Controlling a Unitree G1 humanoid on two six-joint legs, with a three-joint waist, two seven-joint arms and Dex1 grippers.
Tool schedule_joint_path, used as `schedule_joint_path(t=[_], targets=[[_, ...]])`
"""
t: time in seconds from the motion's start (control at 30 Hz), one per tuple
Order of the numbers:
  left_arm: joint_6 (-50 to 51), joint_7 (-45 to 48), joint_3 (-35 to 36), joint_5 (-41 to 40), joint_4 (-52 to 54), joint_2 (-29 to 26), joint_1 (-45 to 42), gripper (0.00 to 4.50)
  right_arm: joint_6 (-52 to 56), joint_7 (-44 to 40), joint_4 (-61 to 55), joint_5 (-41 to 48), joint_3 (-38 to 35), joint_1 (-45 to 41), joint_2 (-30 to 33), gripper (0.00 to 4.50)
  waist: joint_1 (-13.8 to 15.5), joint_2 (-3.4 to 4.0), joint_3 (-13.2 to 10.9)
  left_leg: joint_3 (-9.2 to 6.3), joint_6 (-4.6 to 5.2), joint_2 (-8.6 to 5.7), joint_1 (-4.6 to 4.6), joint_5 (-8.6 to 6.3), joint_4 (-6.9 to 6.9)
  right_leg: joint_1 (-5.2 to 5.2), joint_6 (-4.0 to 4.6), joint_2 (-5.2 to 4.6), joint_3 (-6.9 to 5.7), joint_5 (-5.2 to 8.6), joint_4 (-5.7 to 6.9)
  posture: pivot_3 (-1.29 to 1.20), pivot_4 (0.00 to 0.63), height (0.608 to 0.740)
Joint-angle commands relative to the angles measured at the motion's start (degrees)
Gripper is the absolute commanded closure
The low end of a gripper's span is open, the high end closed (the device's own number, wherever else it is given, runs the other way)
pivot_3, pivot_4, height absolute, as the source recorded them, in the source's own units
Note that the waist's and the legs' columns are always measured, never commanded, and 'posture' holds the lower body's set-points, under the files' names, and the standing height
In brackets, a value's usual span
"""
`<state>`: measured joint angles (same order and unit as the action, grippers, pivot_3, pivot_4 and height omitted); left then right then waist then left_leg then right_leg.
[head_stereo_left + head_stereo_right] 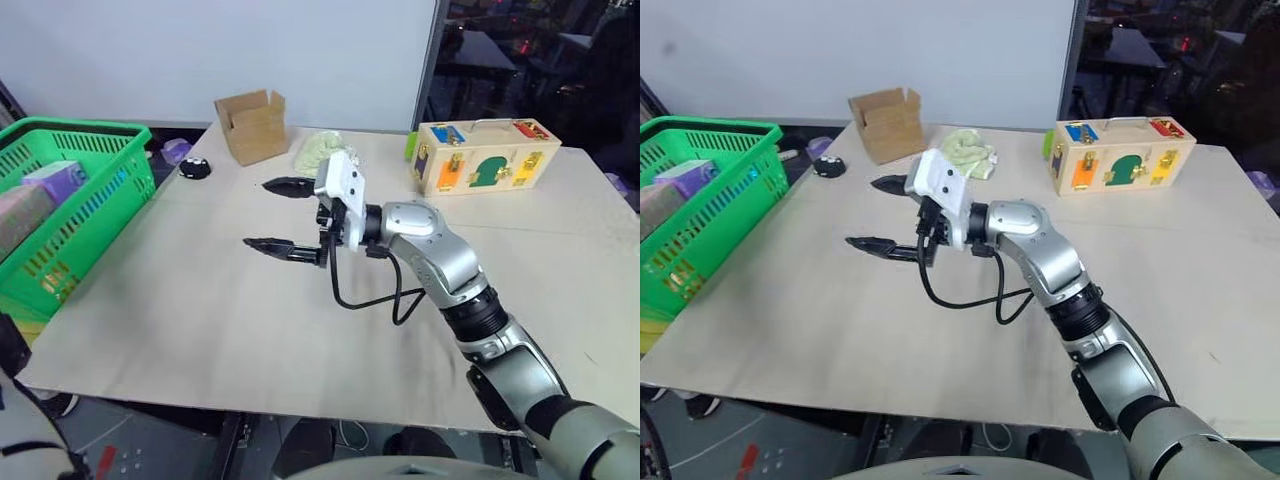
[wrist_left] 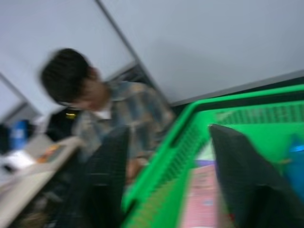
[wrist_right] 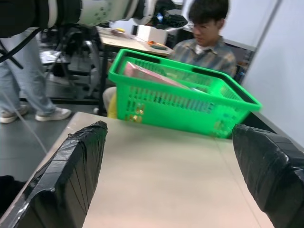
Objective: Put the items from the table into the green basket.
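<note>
The green basket [image 1: 70, 200] stands off the left edge of the table [image 1: 200, 330]. A pink carton [image 3: 152, 76] lies tilted inside it, beside a purple box [image 1: 55, 180]. In the left wrist view my left gripper [image 2: 173, 180] hangs over the basket [image 2: 190, 137], open, with nothing between its fingers and the pink carton [image 2: 204, 199] below. My right gripper [image 1: 280, 216] hovers above the middle of the table, pointing left toward the basket, open and empty.
At the table's far side stand an open cardboard box [image 1: 252, 125], a pale green cloth [image 1: 320, 150], a black round object [image 1: 194, 168] and a wooden box with coloured latches [image 1: 485, 157]. A person [image 3: 209, 38] sits behind the basket; another stands further off [image 3: 23, 71].
</note>
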<state>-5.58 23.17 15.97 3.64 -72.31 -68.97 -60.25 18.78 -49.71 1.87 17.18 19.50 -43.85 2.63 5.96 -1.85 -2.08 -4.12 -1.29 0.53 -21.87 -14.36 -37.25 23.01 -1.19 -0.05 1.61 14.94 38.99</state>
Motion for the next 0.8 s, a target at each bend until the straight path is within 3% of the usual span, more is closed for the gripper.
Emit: schedule_joint_path(t=[0.03,0.1,0.17,0.2,0.27,0.37,0.47,0.63,0.8], targets=[[-1.22,0.56,4.01,-5.19,5.80,1.01,4.05,0.08,-0.63,-0.80,-3.14,1.07,-1.33,-0.02,0.69,0.00,-0.66,-0.01,0.01,-0.05,0.00,0.00,-0.01,0.00,0.02,0.00,0.00,0.01,-0.02,0.00,0.00,0.22,0.000,0.740],[-0.38,0.74,6.37,-8.12,12.66,3.35,9.91,0.08,-0.47,-0.98,-3.44,1.30,-1.57,0.39,1.21,0.00,-1.03,0.01,0.00,-0.05,0.00,0.02,0.01,0.00,0.04,0.00,0.01,0.00,-0.01,-0.01,0.02,0.24,0.000,0.740],[4.85,1.95,11.88,-15.24,27.15,8.75,18.42,0.08,-0.03,-0.82,-3.75,1.48,-2.01,0.88,1.94,0.00,-0.98,0.02,0.00,-0.09,0.00,0.01,0.00,0.00,0.07,0.01,0.02,-0.06,-0.02,-0.01,0.00,0.24,0.000,0.740],[10.29,2.38,13.92,-18.86,36.17,11.48,23.20,0.08,0.21,-0.81,-4.03,1.62,-2.30,1.29,2.53,0.00,-0.83,-0.02,0.02,-0.04,0.00,0.02,0.02,0.00,0.10,0.02,0.03,-0.13,0.03,-0.02,0.03,0.26,0.000,0.740],[24.36,3.27,11.57,-34.28,68.20,20.60,40.29,0.08,1.55,-0.60,-6.31,1.67,-4.45,4.89,6.73,0.00,-0.79,-0.10,0.07,-0.13,0.00,0.10,-0.05,-0.01,0.08,0.02,0.15,-0.03,-0.01,-0.12,-0.07,0.26,0.000,0.740],[35.41,-0.45,7.30,-41.62,90.62,27.33,52.84,0.08,3.39,0.52,-9.61,1.70,-6.81,8.99,11.61,0.00,0.11,-0.05,0.15,-0.14,0.14,-0.05,-0.02,-0.09,0.16,-0.01,0.05,-1.04,0.36,-0.07,-0.10,0.25,0.000,0.740],[40.93,-3.12,4.13,-45.12,100.18,31.46,57.28,0.08,5.22,1.91,-12.83,1.42,-8.65,12.86,15.93,0.00,0.47,-0.35,0.22,-0.11,0.22,-0.19,-0.11,-0.13,-0.08,0.01,0.01,-0.95,0.44,-0.11,-0.12,0.22,0.000,0.740],[44.01,-4.42,-0.40,-44.63,105.83,34.64,61.38,0.08,9.14,6.23,-18.04,-1.12,-12.11,21.28,23.07,0.00,0.05,0.61,0.27,-0.09,0.21,-0.13,0.52,-0.12,0.02,-0.43,0.12,0.04,0.38,-0.02,-0.11,0.17,0.000,0.740],[44.89,-4.83,-1.26,-43.71,107.29,35.43,62.94,0.08,11.69,17.11,-20.70,-6.46,-16.16,27.59,24.71,0.00,-0.79,0.75,0.13,0.00,0.21,-0.09,0.98,-0.12,0.14,-0.81,0.09,0.11,0.68,0.26,-0.13,0.14,0.000,0.740]])
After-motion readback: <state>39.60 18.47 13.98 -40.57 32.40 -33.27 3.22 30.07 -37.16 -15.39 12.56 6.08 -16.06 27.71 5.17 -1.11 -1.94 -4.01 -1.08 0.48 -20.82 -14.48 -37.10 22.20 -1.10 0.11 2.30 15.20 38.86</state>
